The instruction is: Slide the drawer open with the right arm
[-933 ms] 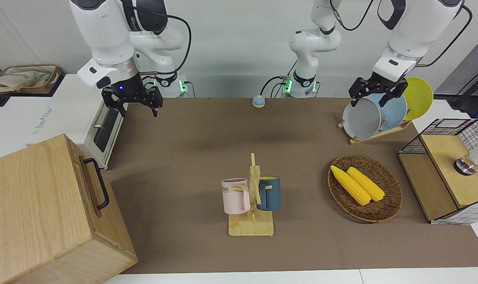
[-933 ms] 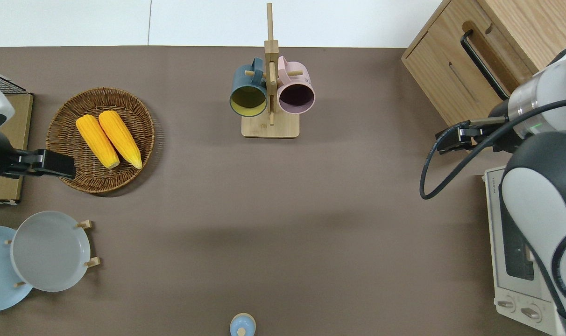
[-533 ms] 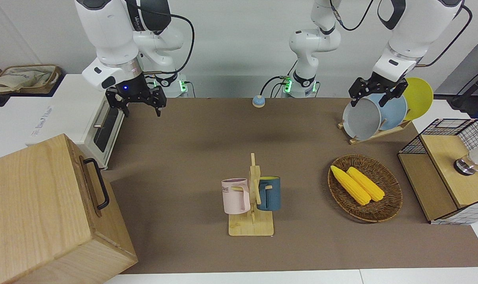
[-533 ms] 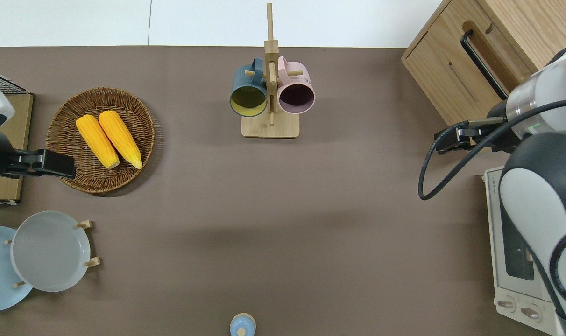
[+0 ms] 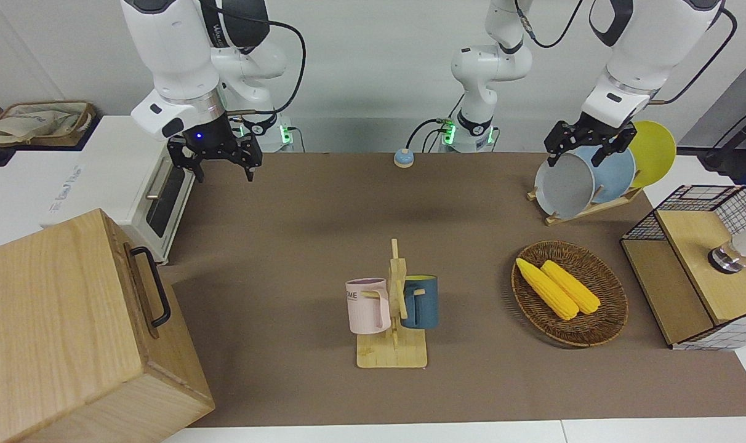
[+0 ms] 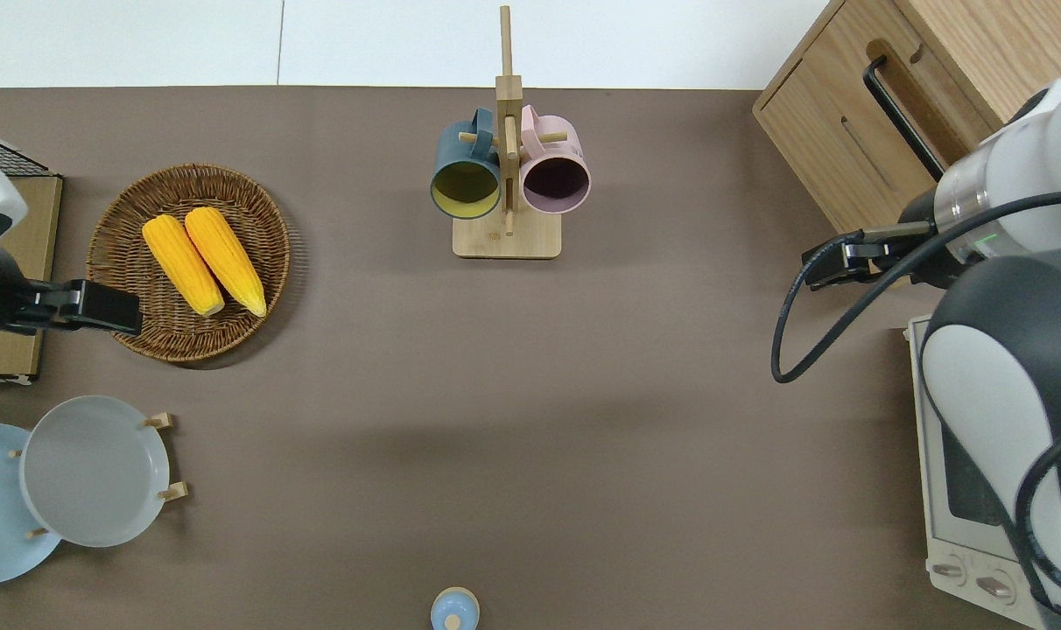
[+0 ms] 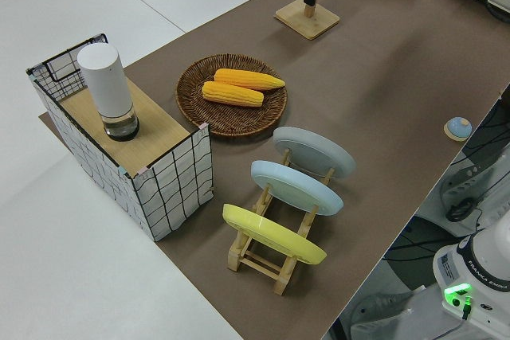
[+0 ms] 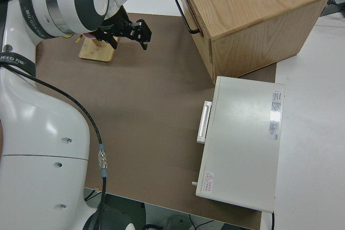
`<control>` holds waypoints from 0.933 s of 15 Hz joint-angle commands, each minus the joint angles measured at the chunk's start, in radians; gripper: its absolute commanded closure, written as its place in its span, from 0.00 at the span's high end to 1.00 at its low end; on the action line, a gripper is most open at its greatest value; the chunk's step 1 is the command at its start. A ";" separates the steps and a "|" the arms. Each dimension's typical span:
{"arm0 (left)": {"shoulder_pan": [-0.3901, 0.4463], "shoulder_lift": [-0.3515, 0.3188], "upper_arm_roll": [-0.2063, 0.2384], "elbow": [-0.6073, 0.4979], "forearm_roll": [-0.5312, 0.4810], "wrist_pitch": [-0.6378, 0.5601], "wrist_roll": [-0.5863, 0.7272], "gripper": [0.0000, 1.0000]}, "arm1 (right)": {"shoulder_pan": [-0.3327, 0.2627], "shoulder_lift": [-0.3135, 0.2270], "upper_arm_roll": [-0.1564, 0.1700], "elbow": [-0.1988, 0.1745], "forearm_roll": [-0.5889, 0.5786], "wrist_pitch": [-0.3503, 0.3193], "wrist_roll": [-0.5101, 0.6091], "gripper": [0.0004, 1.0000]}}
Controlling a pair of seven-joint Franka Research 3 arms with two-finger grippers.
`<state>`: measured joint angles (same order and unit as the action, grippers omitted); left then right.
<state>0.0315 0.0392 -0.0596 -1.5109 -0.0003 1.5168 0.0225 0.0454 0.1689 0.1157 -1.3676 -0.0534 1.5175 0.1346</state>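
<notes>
The drawer [image 5: 140, 289] sits shut in the top of the big pale wooden box [image 5: 53, 332] at the right arm's end of the table. Its black bar handle [image 5: 153, 284] faces the table's middle and also shows in the overhead view [image 6: 902, 118] and the right side view [image 8: 187, 13]. My right gripper [image 5: 222, 169], with a blue light on its wrist, hangs open and empty in the air. In the overhead view it [image 6: 837, 262] is over the brown mat, between the box and the white toaster oven [image 6: 968, 472], apart from the handle. The left arm is parked, its gripper [image 5: 585, 151] open.
The toaster oven [image 5: 133, 184] stands nearer to the robots than the wooden box. A mug rack [image 5: 393, 307] with two mugs stands mid-table. A wicker basket [image 5: 607, 320] with corn, a plate rack [image 5: 588, 178] and a wire-mesh box [image 5: 693, 264] are toward the left arm's end.
My right gripper has shifted a little away from the toaster oven toward the table's middle. The drawer and the left arm have not moved.
</notes>
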 commanded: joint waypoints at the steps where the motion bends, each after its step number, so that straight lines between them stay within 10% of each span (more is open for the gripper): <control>1: 0.004 0.011 -0.006 0.026 0.017 -0.020 0.010 0.99 | -0.007 0.004 0.001 0.007 -0.035 0.015 -0.013 0.99; 14: 0.004 0.013 -0.006 0.026 0.017 -0.020 0.010 0.99 | 0.251 0.110 0.015 0.001 -0.761 0.012 -0.012 0.99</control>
<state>0.0315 0.0392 -0.0596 -1.5109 -0.0003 1.5168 0.0225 0.2426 0.2384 0.1350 -1.3681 -0.6770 1.5196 0.1336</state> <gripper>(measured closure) 0.004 0.013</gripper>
